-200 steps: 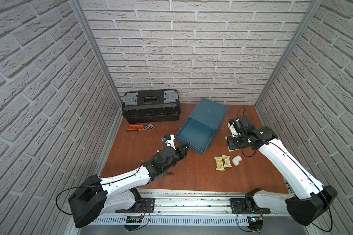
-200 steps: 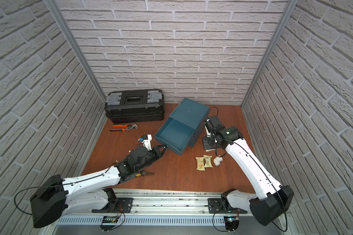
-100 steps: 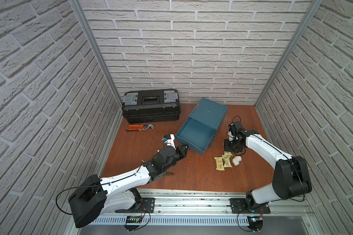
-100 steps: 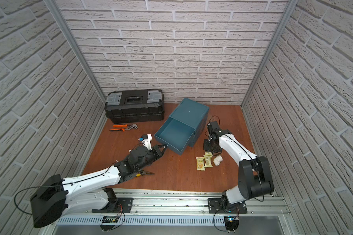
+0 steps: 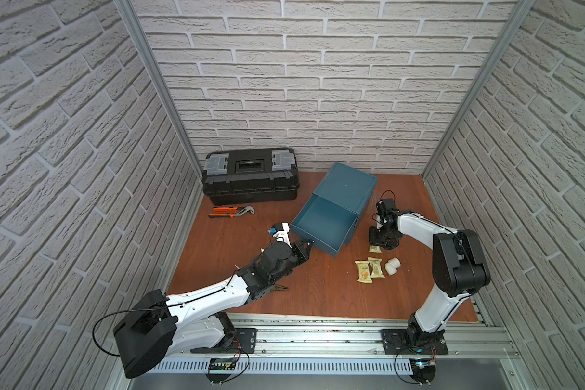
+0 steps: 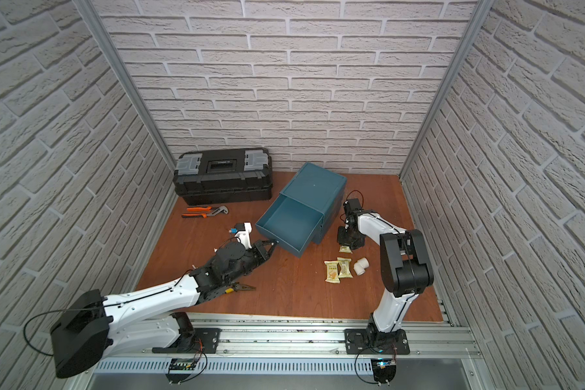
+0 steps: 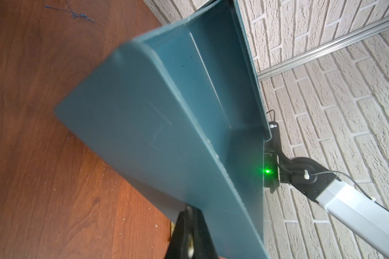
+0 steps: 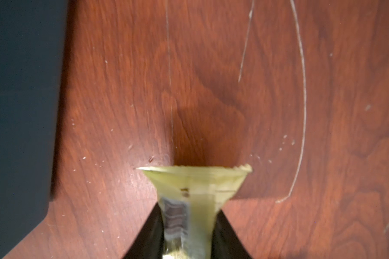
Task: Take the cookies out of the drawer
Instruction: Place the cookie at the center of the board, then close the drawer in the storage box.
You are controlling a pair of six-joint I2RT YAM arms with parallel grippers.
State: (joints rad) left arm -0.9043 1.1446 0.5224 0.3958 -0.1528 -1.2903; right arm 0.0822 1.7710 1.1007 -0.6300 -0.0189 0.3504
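Observation:
The teal drawer stands pulled out of its housing, and no packet shows inside it. My left gripper is shut on the drawer's front panel. Two cream cookies lie side by side on the table right of the drawer. Just behind them my right gripper points down, shut on a third cream cookie packet whose crimped end sticks out at the wood.
A white pipe elbow lies next to the two packets. A black toolbox stands at the back left with orange pliers in front of it. More pliers lie under my left arm.
My right arm has swung down and forward beside the drawer, lowering the packet to the table behind the two lying there. The left arm and drawer have not moved.

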